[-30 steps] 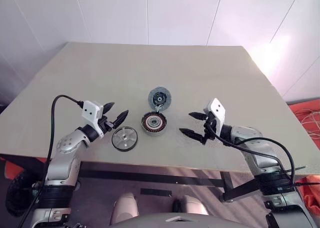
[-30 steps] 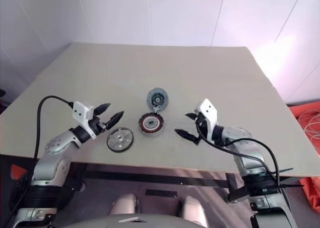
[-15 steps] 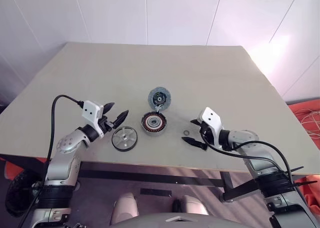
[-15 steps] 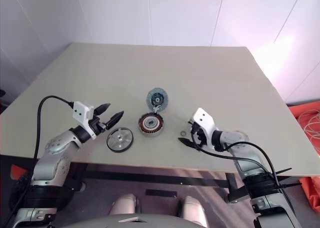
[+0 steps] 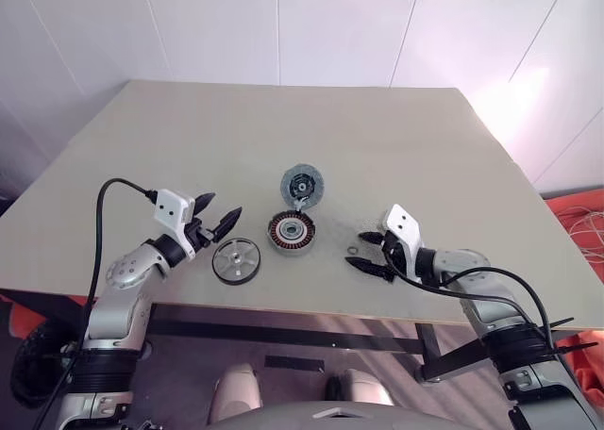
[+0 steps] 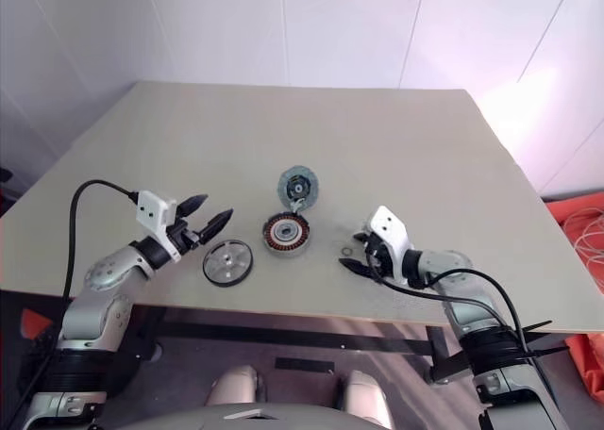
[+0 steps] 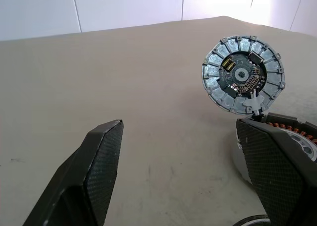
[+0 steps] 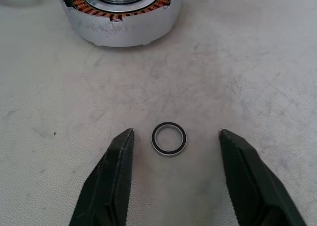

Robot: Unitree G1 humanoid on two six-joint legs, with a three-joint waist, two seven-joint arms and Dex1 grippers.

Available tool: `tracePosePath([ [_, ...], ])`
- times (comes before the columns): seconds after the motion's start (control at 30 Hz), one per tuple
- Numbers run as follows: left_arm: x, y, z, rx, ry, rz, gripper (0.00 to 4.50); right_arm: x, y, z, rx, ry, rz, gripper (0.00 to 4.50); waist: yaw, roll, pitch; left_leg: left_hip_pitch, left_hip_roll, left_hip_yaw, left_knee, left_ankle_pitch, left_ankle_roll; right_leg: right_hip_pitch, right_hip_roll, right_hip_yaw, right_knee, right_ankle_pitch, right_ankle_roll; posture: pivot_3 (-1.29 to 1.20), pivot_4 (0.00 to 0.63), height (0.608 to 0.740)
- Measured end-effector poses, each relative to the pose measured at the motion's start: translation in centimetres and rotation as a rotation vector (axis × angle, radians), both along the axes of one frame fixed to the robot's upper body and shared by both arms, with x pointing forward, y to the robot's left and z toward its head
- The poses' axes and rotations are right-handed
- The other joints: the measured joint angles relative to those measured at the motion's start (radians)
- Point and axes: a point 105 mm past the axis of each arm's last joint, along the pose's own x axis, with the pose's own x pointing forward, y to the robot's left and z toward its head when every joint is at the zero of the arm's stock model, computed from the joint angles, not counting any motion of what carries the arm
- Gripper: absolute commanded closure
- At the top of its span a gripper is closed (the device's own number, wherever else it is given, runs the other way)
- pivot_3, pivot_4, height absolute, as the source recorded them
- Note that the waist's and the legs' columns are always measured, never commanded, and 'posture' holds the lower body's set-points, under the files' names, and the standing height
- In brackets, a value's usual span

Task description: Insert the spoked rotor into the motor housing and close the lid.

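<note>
The right gripper [image 8: 173, 137] is set low over the table [image 5: 311, 138], jaws parted with a clear gap between the two black fingertips. Nothing is gripped. A tiny metal ring [image 8: 169, 138] is seen lying flat on the table right between the tips, a bit closer to one finger [image 8: 121, 151] than the other, and no contact with either can be made out. From the head camera that ring [image 5: 353, 252] is spotted just beside the gripper's tips.

The left gripper [image 5: 216, 216] is held wide open above the table with nothing in it and nothing touched.

Taking the motor housing [image 5: 291, 232] as the middle of a clock face: the lid [image 5: 302, 183] is found at about 12 o'clock, near it, with its dark centre facing up. The spoked rotor [image 5: 235, 260] is lying flat at roughly 8 o'clock, close by but not touching, just under the left gripper's tips. The ring and right gripper are off at around 4 o'clock. The housing's copper windings [image 8: 124, 3] are seen from the right wrist camera too, well apart from the ring.
</note>
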Motion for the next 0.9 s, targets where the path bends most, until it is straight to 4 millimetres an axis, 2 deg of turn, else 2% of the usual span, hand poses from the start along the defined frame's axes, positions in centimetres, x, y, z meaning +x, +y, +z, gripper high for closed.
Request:
tracePosePath([
  [0.1,0.0,0.0,0.0,0.001,0.0,0.0,0.64,0.0,-0.1,-0.1,0.0,0.002,-0.002,3.25,0.0,0.0,0.0,0.001,0.0,0.0,0.0,0.0,0.0,0.001,0.0,0.0,0.0,0.0,0.0,0.0,0.0,0.74],
  [0.37,0.0,0.1,0.0,0.002,0.0,0.002,0.64,0.0,-0.2,-0.1,0.002,0.004,-0.003,3.25,-0.001,0.0,0.0,0.001,0.0,0.0,0.0,0.0,0.0,0.001,0.0,0.0,-0.002,0.0,0.0,0.0,0.0,0.74],
  [0.47,0.0,0.1,0.0,0.002,0.0,0.003,0.64,0.0,-0.3,-0.1,0.006,0.014,-0.004,3.78,-0.001,0.0,0.0,0.001,0.0,0.0,0.0,0.0,0.0,0.001,0.0,0.0,-0.002,0.0,0.0,0.0,0.0,0.74],
  [0.73,0.0,0.1,0.0,0.004,-0.001,0.005,0.64,0.2,-0.2,0.3,0.037,0.065,-0.031,3.82,-0.001,0.0,0.0,0.0,0.0,0.0,0.0,0.0,0.0,0.001,0.0,0.0,-0.002,0.0,0.0,0.0,0.0,0.74],
  [0.83,0.0,0.2,0.0,0.006,-0.002,0.008,0.64,0.8,0.3,1.7,0.092,0.061,-0.04,3.82,-0.002,0.0,0.0,-0.001,0.0,0.0,0.0,0.0,0.0,-0.001,0.0,0.0,-0.001,0.0,0.0,0.0,0.0,0.74],
  [0.9,0.0,0.2,0.0,0.006,-0.002,0.011,0.64,1.4,1.2,3.8,0.147,0.021,-0.022,3.82,-0.005,0.0,0.0,-0.001,0.001,0.0,-0.001,0.0,0.0,-0.002,0.0,0.0,-0.001,0.0,0.0,0.0,0.0,0.74],
])
